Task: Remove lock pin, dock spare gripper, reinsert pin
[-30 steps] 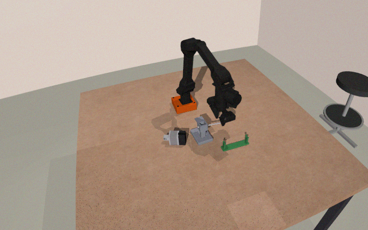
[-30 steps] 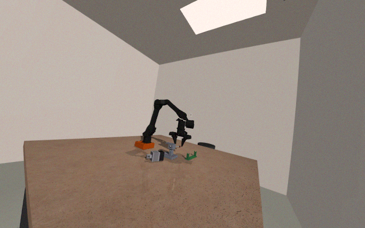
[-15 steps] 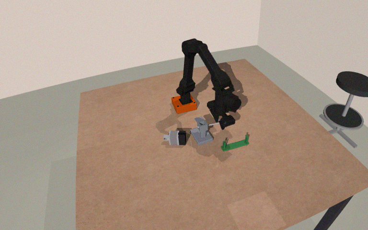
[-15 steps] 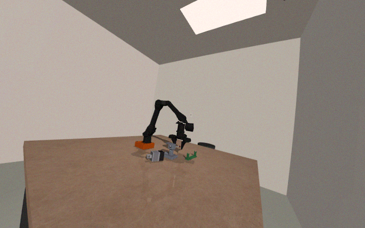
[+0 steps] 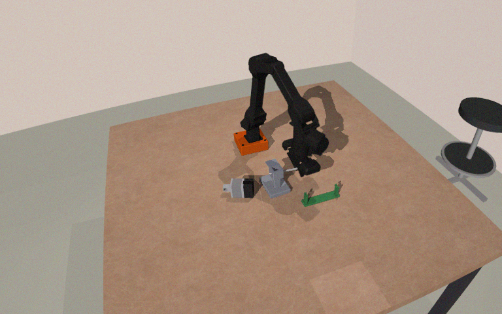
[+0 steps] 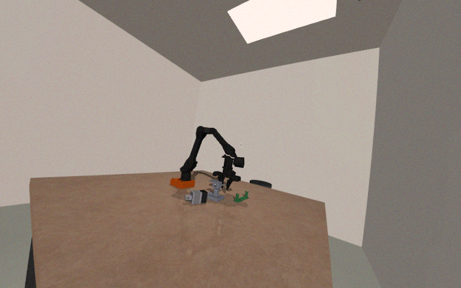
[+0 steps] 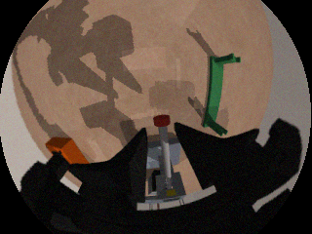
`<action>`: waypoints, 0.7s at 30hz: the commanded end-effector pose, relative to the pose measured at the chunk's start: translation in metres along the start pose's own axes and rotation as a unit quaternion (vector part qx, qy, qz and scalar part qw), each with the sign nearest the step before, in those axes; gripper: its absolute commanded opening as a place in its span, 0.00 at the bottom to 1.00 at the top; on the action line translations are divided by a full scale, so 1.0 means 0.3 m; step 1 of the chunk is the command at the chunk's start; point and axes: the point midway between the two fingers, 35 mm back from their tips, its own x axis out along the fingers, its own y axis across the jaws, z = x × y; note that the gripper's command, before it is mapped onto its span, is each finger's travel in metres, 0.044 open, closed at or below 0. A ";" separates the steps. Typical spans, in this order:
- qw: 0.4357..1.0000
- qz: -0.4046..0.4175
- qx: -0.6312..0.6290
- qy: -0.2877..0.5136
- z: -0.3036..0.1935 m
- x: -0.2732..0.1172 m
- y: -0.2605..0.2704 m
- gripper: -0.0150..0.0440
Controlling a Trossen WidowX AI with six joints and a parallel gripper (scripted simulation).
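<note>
The grey mount stands upright on the table. The lock pin runs through its socket, and its shaft sticks out toward my gripper. The pin's red head shows just past my fingertips in the wrist view. My gripper is open, partly narrowed, with one finger on each side of the shaft. In the wrist view a gap shows on both sides of the pin. The spare gripper lies on its side beside the mount, its black end toward the mount and its holed spigot pointing away.
A green rack with two uprights stands near the mount, on the side where the pin sticks out. My orange base is behind the mount. A stool stands beyond the table edge.
</note>
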 end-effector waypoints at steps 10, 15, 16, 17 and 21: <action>1.000 0.000 0.003 -0.003 0.003 0.002 0.000 0.25; 1.000 0.000 0.003 -0.008 0.004 0.000 0.000 0.25; 1.000 0.000 0.003 -0.013 0.005 -0.002 0.000 0.25; 1.000 0.001 0.004 -0.020 0.007 -0.005 0.000 0.25; 0.999 0.001 0.004 -0.050 0.012 -0.019 -0.001 0.25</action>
